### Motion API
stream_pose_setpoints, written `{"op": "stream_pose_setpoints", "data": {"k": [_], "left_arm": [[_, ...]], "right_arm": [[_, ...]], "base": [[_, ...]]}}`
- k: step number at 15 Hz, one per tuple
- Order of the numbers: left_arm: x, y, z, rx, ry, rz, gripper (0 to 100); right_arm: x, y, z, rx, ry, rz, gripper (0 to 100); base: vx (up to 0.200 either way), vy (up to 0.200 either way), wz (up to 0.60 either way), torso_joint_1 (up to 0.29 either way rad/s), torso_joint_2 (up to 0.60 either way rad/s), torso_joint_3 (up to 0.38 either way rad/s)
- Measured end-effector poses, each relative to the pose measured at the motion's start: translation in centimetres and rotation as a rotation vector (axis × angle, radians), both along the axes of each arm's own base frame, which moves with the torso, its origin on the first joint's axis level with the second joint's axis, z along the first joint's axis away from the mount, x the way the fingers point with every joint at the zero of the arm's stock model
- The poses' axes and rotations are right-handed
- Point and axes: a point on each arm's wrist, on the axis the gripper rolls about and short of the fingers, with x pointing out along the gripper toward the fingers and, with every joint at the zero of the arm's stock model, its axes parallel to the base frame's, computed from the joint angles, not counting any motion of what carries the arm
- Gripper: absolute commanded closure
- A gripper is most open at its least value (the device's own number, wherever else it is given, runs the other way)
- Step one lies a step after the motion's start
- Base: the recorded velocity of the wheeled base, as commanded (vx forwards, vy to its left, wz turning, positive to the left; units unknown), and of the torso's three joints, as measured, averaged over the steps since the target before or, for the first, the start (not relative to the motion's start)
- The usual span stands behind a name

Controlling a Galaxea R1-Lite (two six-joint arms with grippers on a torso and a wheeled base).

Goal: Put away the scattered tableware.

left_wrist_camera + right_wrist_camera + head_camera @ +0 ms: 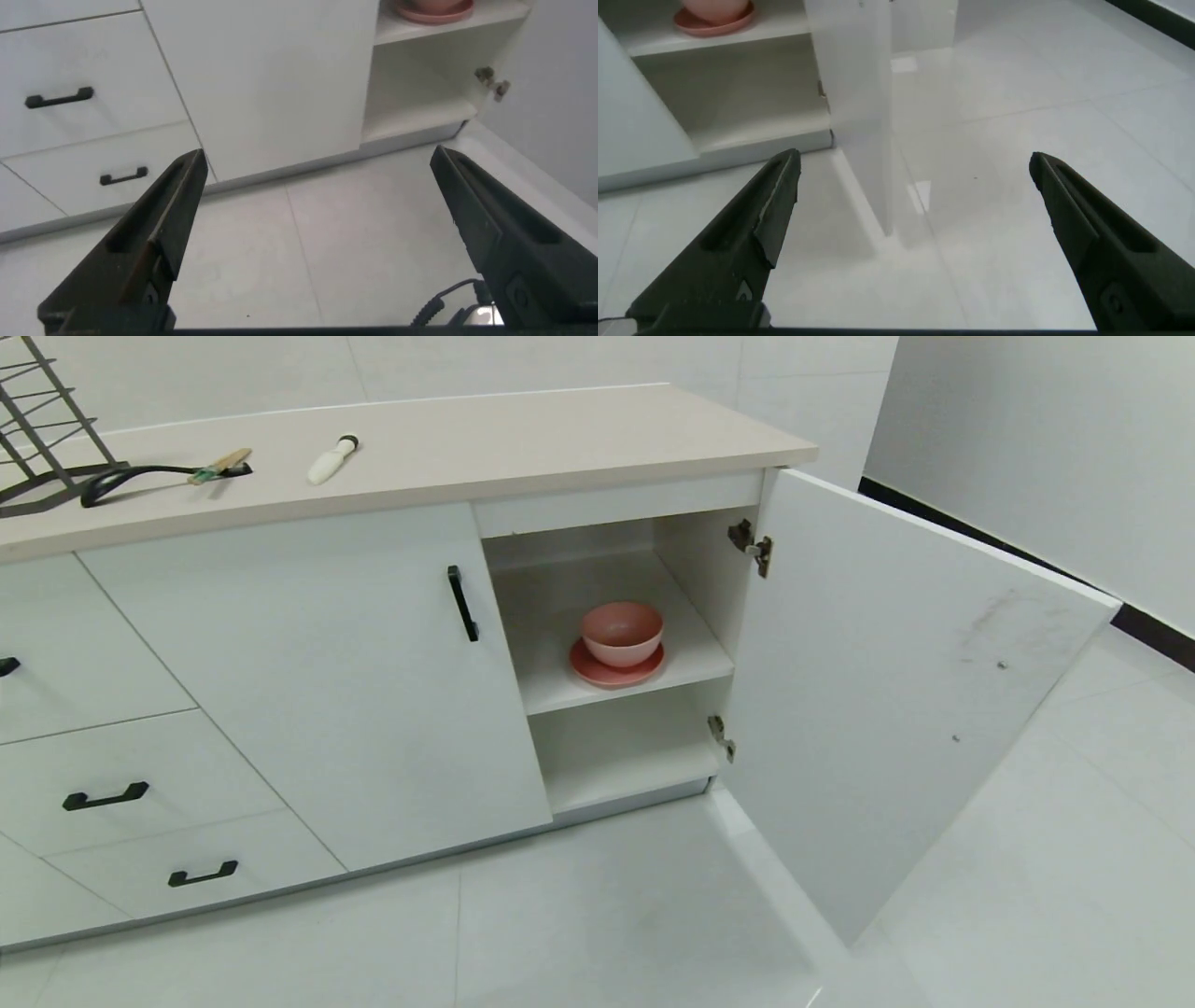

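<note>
A pink bowl [623, 633] sits upright on a darker pink plate [616, 670], the two stacked on the middle shelf [551, 677] of the open cabinet compartment, toward its front edge. The lower compartment lies beneath that shelf. The cabinet door [887, 700] on the right is swung wide open on its two hinges, and its neighbour to the left, a closed door [317, 691] with a black vertical handle [462, 604], stands just beside the opening.

The left gripper [318, 159] hangs over the floor tiles in front of the closed door, its fingers [159, 229] spread wide with nothing between them. The plate [432, 11] shows far beyond them, well apart. The right gripper [913, 159] hangs over the floor near the edge of the open door, its fingers [747, 233] likewise parted and empty. The bowl [715, 7] and plate [710, 24] are up on the shelf, well away from those fingertips.

Farther left are drawers with black pulls [105, 796]. On the countertop [579, 429] lie a white-handled tool [331, 459], a brush with a tan handle [168, 474] and a dark wire rack [42, 439].
</note>
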Motion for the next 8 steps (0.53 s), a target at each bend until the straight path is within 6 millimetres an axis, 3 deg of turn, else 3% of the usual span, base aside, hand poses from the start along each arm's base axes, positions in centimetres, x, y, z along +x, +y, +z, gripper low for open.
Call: {"op": "stream_pose_setpoints", "data": {"k": [8], "left_arm": [[0.0,0.0,0.0,-0.001,0.0,0.0,0]], "right_arm": [[0.0,0.0,0.0,0.0,0.0,0.0,0]], "base": [[0.0,-0.2,0.0,0.001,0.0,0.002]]}}
